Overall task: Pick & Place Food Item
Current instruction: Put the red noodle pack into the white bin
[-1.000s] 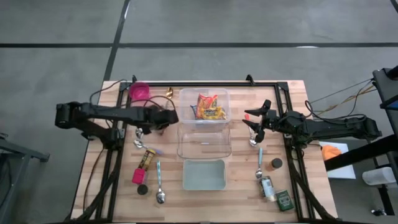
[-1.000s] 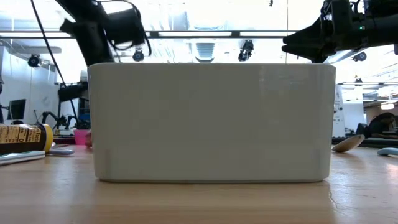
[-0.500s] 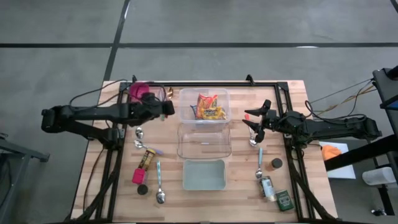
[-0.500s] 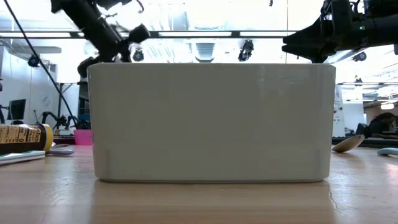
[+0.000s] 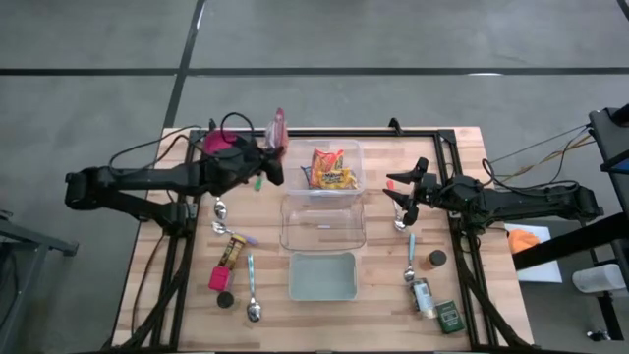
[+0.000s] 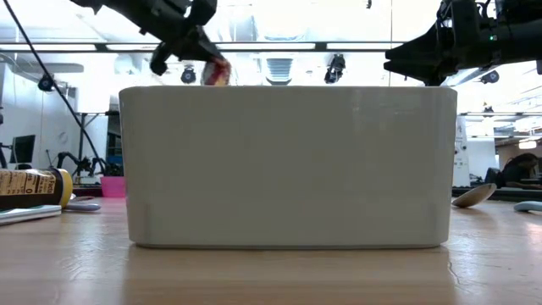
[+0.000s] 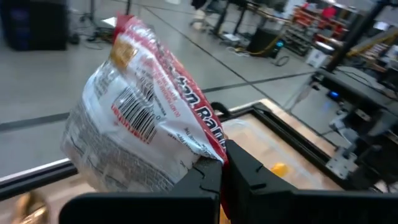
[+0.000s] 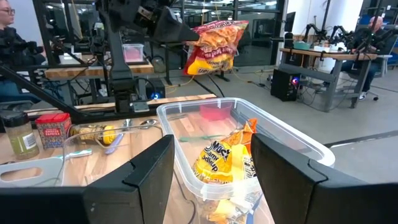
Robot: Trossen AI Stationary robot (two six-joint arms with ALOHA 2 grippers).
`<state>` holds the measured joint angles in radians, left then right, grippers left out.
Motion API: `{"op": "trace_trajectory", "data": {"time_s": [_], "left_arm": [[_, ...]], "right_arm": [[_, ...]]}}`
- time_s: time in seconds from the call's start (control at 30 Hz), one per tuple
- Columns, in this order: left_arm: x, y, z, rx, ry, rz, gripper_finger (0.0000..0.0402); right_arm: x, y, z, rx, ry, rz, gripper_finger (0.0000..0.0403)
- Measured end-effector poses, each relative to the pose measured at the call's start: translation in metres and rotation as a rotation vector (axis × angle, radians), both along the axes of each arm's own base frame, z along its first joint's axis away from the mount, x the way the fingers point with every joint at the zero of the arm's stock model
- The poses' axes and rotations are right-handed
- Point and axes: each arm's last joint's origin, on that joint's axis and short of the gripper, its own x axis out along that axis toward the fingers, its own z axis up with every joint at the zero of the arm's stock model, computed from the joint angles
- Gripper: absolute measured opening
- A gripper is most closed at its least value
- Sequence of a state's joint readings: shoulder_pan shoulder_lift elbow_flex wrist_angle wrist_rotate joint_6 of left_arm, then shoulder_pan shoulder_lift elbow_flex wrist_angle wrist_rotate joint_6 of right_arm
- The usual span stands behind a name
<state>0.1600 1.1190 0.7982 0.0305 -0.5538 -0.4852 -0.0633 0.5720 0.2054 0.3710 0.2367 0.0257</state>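
A snack bag (image 7: 137,124), red-edged with a white barcoded back, is held in the air by my left gripper (image 5: 267,160), which is shut on it just left of the far clear container (image 5: 291,149). In the right wrist view its orange and yellow front (image 8: 214,46) shows above that container. A second snack bag (image 5: 331,169) lies inside the container. My right gripper (image 5: 396,194) stands open to the right of the containers, with nothing between its fingers. My left gripper pinches the bag's sealed edge near one corner (image 7: 210,155) between its two fingers. The fingers come about level from the table's left. The bag sticks out beyond the fingertips, tilted and lifted clear of the table and of the container.
An empty clear container (image 5: 322,224) and a grey-green tray (image 5: 322,275) stand in a row toward the near edge. A pink cup (image 5: 218,145), spoons (image 5: 252,295) and a bottle (image 5: 232,251) lie at the left. Jars and a green tin (image 5: 450,317) stand at the near right.
My left gripper has risen from near the table, gone a little toward the far edge, and rolled and tipped up to about level, staying shut. The snack bag has come up with it and now stands edge-up beside the far container.
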Motion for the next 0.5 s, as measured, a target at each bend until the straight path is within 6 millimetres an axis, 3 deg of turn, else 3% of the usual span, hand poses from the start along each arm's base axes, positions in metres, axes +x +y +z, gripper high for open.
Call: {"op": "trace_trajectory", "data": {"time_s": [0.5], "left_arm": [[0.049, 0.006, -0.052, -0.029, 0.113, -0.093, 0.0003]], "right_arm": [[0.000, 0.000, 0.000, 0.000, 0.000, 0.000, 0.0211]]}}
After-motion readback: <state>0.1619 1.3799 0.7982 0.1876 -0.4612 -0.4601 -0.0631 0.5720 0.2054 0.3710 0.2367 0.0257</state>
